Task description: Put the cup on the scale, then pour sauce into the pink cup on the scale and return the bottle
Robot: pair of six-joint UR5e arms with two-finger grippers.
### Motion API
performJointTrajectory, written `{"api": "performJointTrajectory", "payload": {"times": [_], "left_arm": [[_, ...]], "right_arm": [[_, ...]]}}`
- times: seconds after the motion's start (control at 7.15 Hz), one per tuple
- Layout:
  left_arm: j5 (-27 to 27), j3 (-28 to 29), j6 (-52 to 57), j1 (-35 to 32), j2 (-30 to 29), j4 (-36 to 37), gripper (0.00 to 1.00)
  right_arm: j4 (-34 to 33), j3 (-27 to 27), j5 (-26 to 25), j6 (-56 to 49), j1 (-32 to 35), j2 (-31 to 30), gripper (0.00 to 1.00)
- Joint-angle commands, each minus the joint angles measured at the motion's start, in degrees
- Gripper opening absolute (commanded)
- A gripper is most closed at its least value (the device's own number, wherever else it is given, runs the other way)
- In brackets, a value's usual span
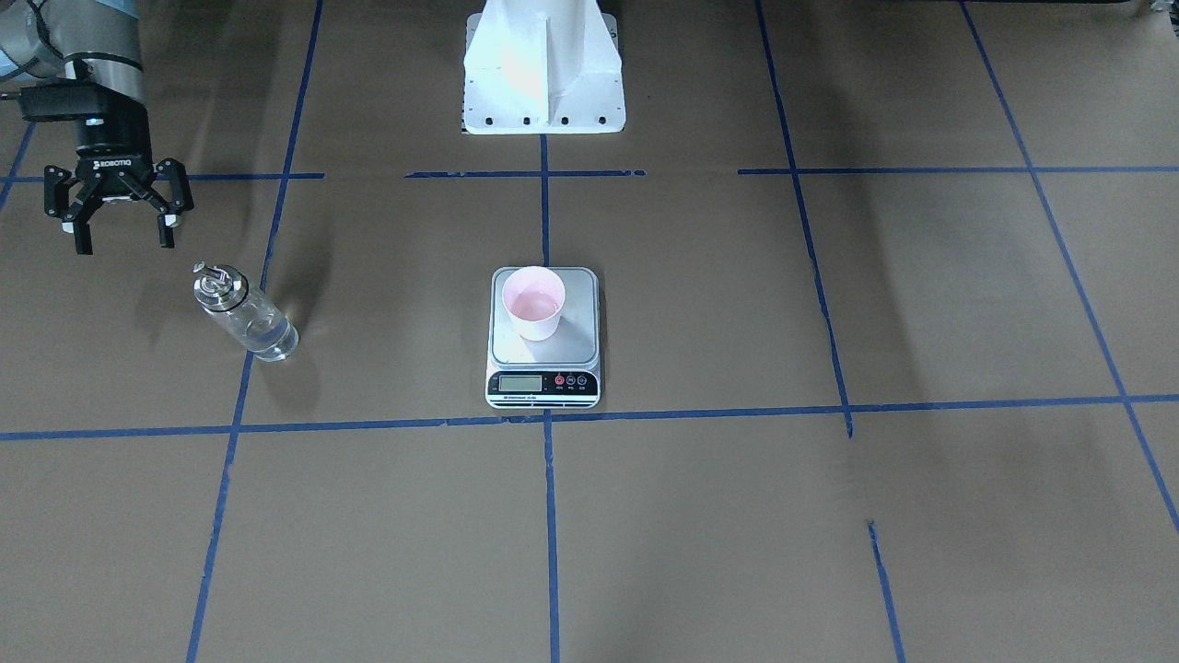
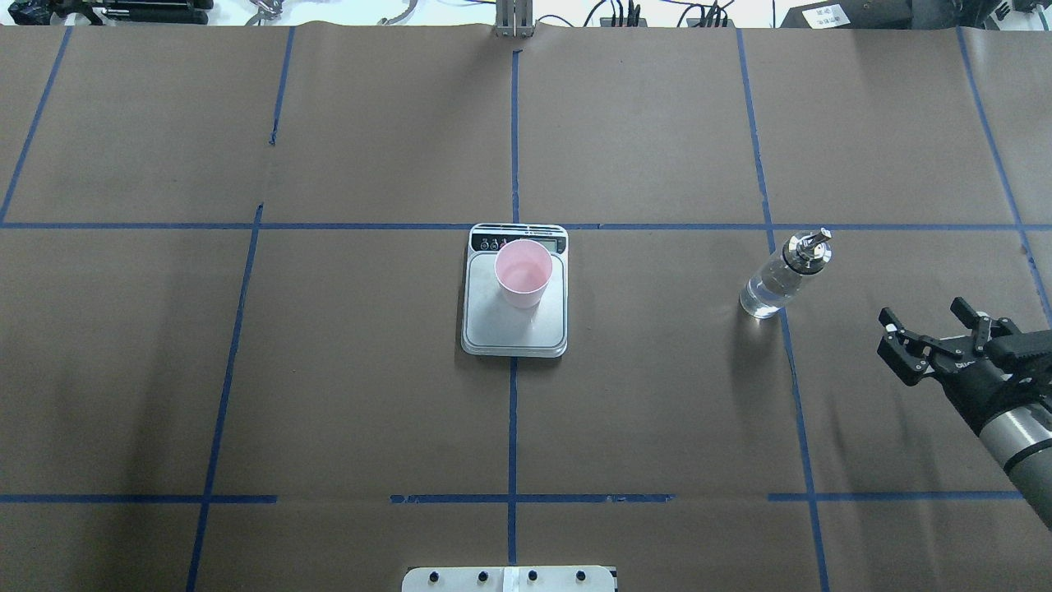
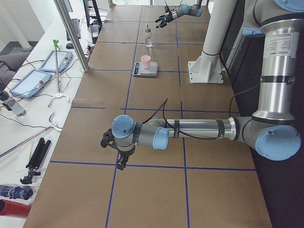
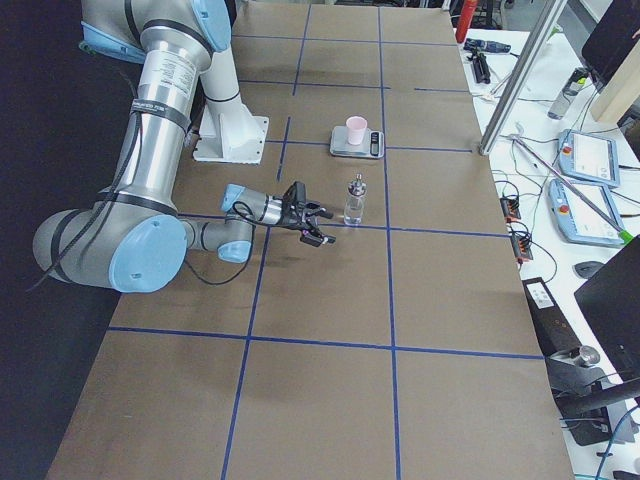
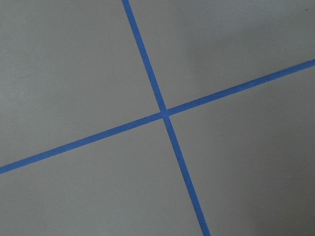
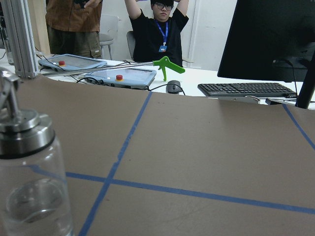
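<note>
- Overhead exterior view: the pink cup [image 2: 523, 274] stands upright on the scale [image 2: 514, 330], in the middle of the brown table [image 2: 370, 370].
- The cup sits on the silver top, closer to the end with the little screen and buttons. That end points away from the robot.
- I cannot tell if anything is inside the cup.
- The glass bottle [image 2: 781, 275] stands upright on the table, on the robot's right side. It is well apart from the scale.
- The bottle's bottom sits right by a blue tape line [image 2: 787, 345]. Its shiny metal spout is on top.
- The sauce [image 2: 760, 300] looks like clear water. It fills the lower part of the bottle.
- The right gripper [image 2: 920, 319] is near the bottle but does not touch it. Its two fingers are spread wide and hold nothing.
- From the front-facing view, the right gripper hangs above the table, just behind the bottle and off to one side.
- The right wrist camera sees the bottle very close, at its left edge.
- The left gripper [image 3: 111, 153] shows only in the left side view. It is high over the table, far away from the scale and cup. I cannot tell if it is spread or squeezed.
- The left wrist camera sees only brown paper and two crossing blue tape lines.
</note>
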Motion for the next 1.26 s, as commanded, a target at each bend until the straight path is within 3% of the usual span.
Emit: {"api": "performJointTrajectory", "payload": {"times": [0.0,0.28,0.7,0.84,0.98,1.12], "left_arm": [[0.0,-0.07,0.0,0.0,-0.09,0.04,1.0],[0.0,0.02,-0.09,0.09,-0.09,-0.14,1.0],[0.0,0.02,-0.09,0.09,-0.26,-0.23,1.0],[0.0,0.02,-0.09,0.09,-0.27,-0.23,1.0],[0.0,0.02,-0.17,0.09,-0.27,-0.23,1.0],[0.0,0.1,-0.18,0.0,-0.27,-0.23,1.0]], "right_arm": [[0.41,-0.04,13.52,-8.6,12.81,0.89,1.0],[0.41,0.04,31.43,-16.78,28.36,1.95,1.0],[-1.51,0.05,67.87,-29.26,58.3,3.17,1.0],[-8.14,0.22,81.92,-32.51,69.37,5.97,1.0],[-19.08,0.13,94.5,-33.76,78.79,9.13,1.0],[-29.11,0.13,102.11,-37.69,86.45,12.03,1.0]]}}
